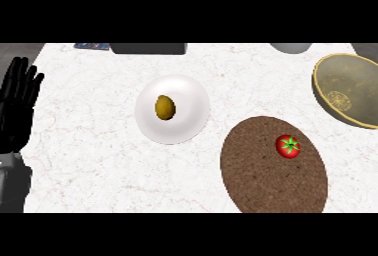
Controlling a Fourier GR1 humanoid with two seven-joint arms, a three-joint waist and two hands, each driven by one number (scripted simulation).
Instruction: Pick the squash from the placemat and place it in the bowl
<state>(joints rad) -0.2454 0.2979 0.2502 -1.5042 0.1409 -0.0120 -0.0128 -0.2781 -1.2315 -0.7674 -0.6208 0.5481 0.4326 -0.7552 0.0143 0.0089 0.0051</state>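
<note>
- Right hand shows nowhere; only the black left hand (18,102) is in frame at 9 o'clock, fingers straight and released, pointing up, resting at the edge, holding nothing.
- Grey left forearm (13,182) is cut by the left and lower edges.
- Gold-rimmed brownish bowl (353,90) at 2 o'clock is cut off by the right edge; its inside is mottled, contents hard to make out.
- Dark flat rectangular object (148,48), small bluish patterned item (93,46) and grey rounded object (290,47) at 11 to 1 o'clock are all clipped at the top; identity unclear.
- Round brown woven placemat (273,165) at 5 o'clock, lower rim cut off.
- One red tomato-like fruit with green stem (289,146) lies on the placemat's upper right.
- One small yellow-olive oval squash (165,107) lies in the middle of one white round bowl (173,108), just left of centre.
- Counts: one hand, two bowls, one placemat.
- Surface: white marbled counter (96,165) with faint veins.
</note>
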